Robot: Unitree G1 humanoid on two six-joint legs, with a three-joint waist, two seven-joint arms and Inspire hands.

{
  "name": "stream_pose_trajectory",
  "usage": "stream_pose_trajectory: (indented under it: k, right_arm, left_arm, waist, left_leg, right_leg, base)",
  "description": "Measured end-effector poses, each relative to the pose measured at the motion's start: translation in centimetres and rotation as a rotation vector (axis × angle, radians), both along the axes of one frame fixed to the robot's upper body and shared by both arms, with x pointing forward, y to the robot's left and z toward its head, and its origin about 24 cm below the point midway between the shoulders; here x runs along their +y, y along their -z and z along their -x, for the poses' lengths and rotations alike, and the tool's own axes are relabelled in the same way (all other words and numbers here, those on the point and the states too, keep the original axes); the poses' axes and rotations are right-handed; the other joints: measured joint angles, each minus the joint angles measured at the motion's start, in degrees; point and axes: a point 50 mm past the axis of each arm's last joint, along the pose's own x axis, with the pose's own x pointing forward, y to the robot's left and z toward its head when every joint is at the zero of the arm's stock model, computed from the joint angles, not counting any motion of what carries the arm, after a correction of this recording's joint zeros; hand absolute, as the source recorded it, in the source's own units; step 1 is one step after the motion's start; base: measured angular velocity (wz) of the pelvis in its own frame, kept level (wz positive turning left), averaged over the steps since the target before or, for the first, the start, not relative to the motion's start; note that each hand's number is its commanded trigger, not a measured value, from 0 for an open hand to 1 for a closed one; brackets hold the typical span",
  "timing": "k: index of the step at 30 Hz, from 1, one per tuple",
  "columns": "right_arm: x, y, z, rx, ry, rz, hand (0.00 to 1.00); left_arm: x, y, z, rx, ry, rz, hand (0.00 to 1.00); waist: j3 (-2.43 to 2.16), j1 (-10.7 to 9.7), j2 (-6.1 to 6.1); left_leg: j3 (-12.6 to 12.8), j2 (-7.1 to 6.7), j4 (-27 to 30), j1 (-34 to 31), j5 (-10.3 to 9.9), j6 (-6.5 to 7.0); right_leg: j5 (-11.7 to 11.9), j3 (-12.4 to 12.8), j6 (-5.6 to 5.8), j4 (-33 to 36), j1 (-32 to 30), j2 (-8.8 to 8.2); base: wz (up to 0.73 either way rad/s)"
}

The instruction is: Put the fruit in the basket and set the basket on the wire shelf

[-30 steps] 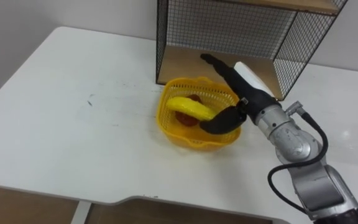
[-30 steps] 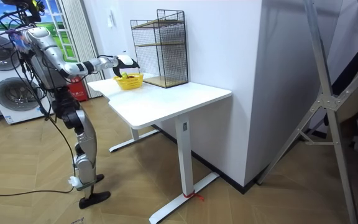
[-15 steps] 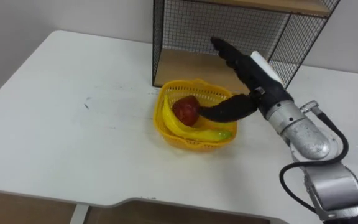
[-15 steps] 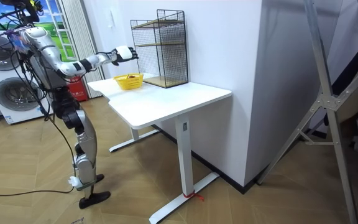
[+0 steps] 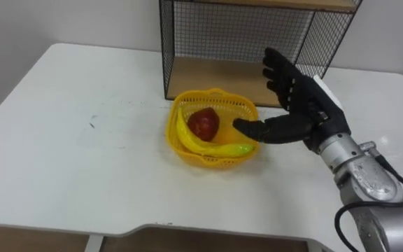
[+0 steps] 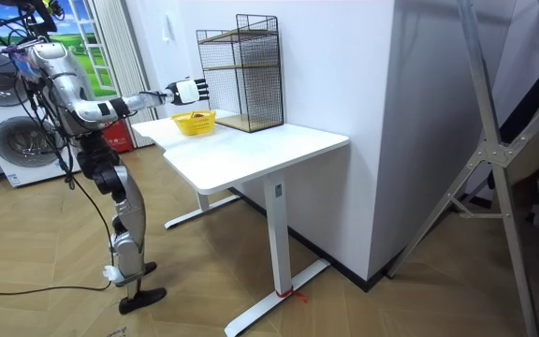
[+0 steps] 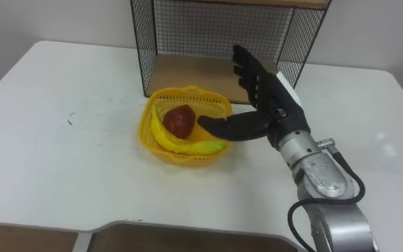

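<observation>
Bench (image 5: pixel 82 154): a flat white top with a rounded front edge and a few faint dark scuffs left of centre.

Basket (image 5: pixel 201 158): yellow plastic, roughly round, with perforated mesh walls and a scalloped rim. It stands upright on the bench, just in front of the wire shelf's (image 5: pixel 243 31) left corner.

Fruit: both pieces lie inside the basket. The banana (image 5: pixel 219 148) is smooth, yellow and greenish at its right tip, and it curves along the left and front walls. The red fruit (image 5: pixel 203 123) is round, glossy and dark red. It sits behind the banana's curve, touching it.

Wire shelf: a frame of black wire mesh at the back of the bench, with a tan wooden board (image 5: pixel 208 73) as its lower level and another board above.

Right hand (image 5: pixel 313 115): black fingers on a silver metal wrist. It is spread wide and holds nothing. The fingers (image 5: pixel 278 70) point up towards the shelf front, and the thumb reaches left over the basket's right rim. The room view shows the hand raised above the basket, with the robot standing at the bench end on the room view's left.
</observation>
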Motion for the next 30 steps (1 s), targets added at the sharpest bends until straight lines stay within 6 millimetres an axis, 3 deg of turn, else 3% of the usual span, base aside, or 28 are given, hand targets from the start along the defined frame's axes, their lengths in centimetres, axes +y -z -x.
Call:
stream_pose_trajectory:
  k: [7, 10, 16, 19, 24, 28, 30]
  right_arm:
    - [-1.0, 1.9, 0.9, 0.069, 0.064, -0.072, 0.0]
    - [-1.6, 2.6, 1.2, 0.094, 0.121, -0.074, 0.0]
    - [-3.0, 3.7, 2.1, 0.136, 0.235, -0.075, 0.0]
    - [-3.9, 3.7, 2.7, 0.136, 0.304, -0.084, 0.0]
    - [-5.7, 4.0, 4.1, 0.13, 0.441, -0.081, 0.0]
    - [-7.1, 3.9, 4.8, 0.117, 0.531, -0.083, 0.0]
    - [-7.6, 3.9, 5.2, 0.114, 0.572, -0.074, 0.0]
  left_arm:
    - [0.3, -0.1, -0.6, -0.097, -0.179, 0.011, 0.0]
    - [1.5, -0.7, -1.7, -0.245, -0.475, -0.025, 0.0]
    - [3.6, -3.0, -4.0, -0.503, -0.787, -0.191, 0.0]
    - [4.2, -5.7, -7.0, -0.731, -0.883, -0.26, 0.0]
    - [5.2, -9.6, -8.7, -0.966, -1.026, -0.403, 0.0]
    - [6.6, -13.0, -9.3, -1.127, -1.082, -0.562, 0.0]
    - [7.3, -15.7, -10.0, -1.26, -1.071, -0.671, 0.0]
  waist:
    - [0.1, -0.83, -0.27]
    - [0.16, -0.84, -0.22]
    - [0.31, -0.2, 0.09]
    - [0.16, 0.97, 0.1]
    - [-0.19, 2.5, 0.13]
    - [-0.15, 2.85, 0.09]
    - [0.0, 2.86, -0.15]
  left_leg:
    - [0.0, -0.09, 0.58, -0.01, 0.0, 0.01]
    - [0.04, 0.02, 0.56, 0.06, 0.0, 0.0]
    - [-0.29, 0.1, 0.52, -0.14, -0.01, 0.02]
    - [-0.77, -0.12, 0.53, -1.05, 0.02, 0.04]
    - [-0.5, -0.04, -0.12, 0.16, 0.04, 0.05]
    - [-0.53, -0.06, -0.16, 0.0, 0.04, 0.05]
    - [-0.57, -0.11, -0.12, -0.02, 0.04, 0.05]
  right_leg:
    - [0.0, -0.35, 0.01, -0.07, -0.08, -0.15]
    - [0.0, -0.14, 0.0, -0.08, -0.06, -0.09]
    - [0.01, -0.63, 0.01, -0.14, -0.21, -0.2]
    - [0.01, -0.79, 0.01, 0.04, -0.95, -0.19]
    - [0.01, -0.49, 0.02, -0.18, -0.62, -0.07]
    - [0.01, -0.67, 0.02, -0.57, -0.72, -0.11]
    - [0.01, -0.7, 0.02, -0.6, -0.69, -0.08]
  base:
    - [0.0]
    - [0.0]
    - [0.01]
    - [0.03]
    - [-0.03]
    - [0.0]
    - [0.0]
